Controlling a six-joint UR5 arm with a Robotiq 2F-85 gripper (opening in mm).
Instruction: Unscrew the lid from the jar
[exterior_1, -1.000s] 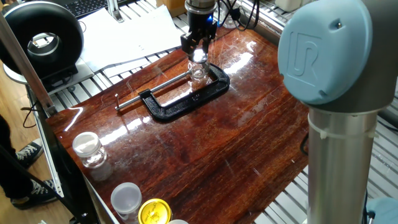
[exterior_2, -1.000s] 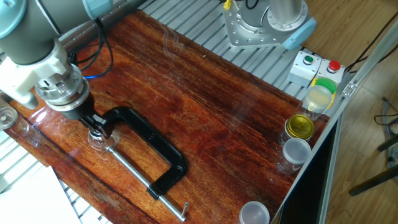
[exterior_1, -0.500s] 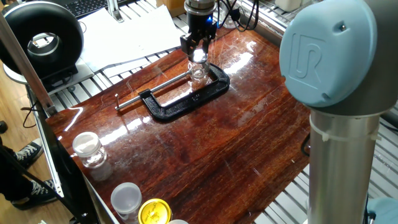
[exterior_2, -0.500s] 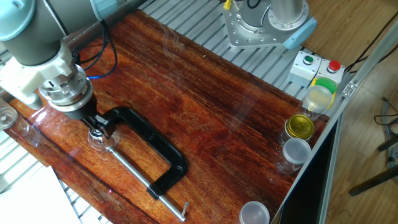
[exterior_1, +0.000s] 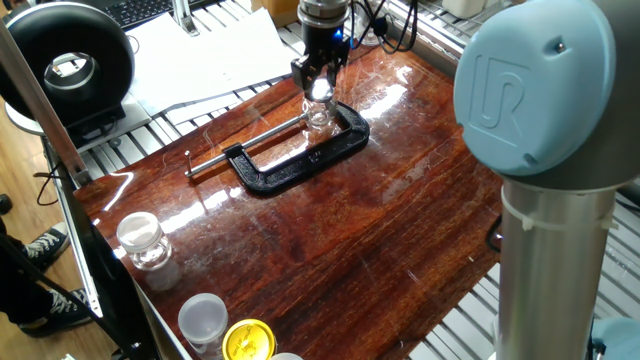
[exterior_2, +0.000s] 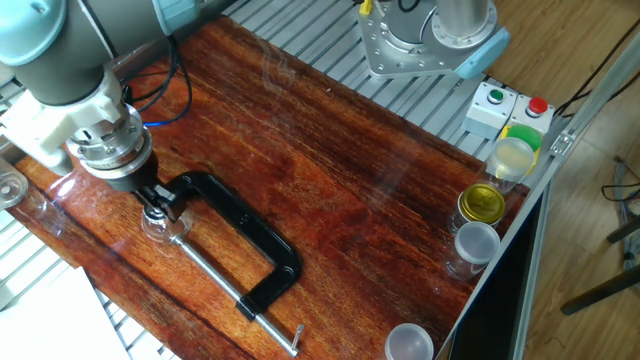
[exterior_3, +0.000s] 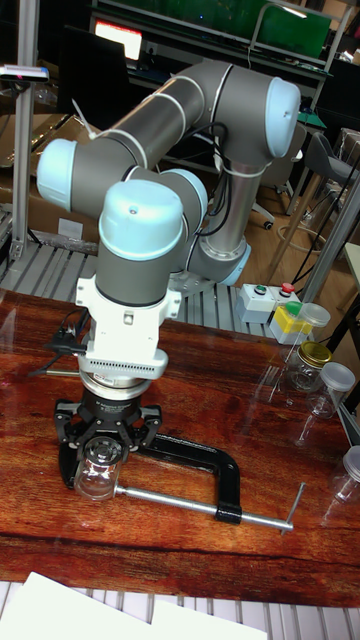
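Over the last second we see almost no change: our pincer (exterior_1: 320, 82) stays clenched on the lid (exterior_1: 320, 90), with the jar (exterior_3: 99, 474) directly beneath it, pinned in the black clamp (exterior_2: 255, 247). Only the arm's upper joints have shifted slightly, so we judge the unscrewing is still underway, lid not yet free.

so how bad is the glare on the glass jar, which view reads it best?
One fixed view: the lid blows out to a white hotspot and the table throws streaky reflections. The other fixed view: the jar nearly melts into the wood beneath the gripper. Tall fixed view: cleanest, jar outline crisp inside the C-clamp.
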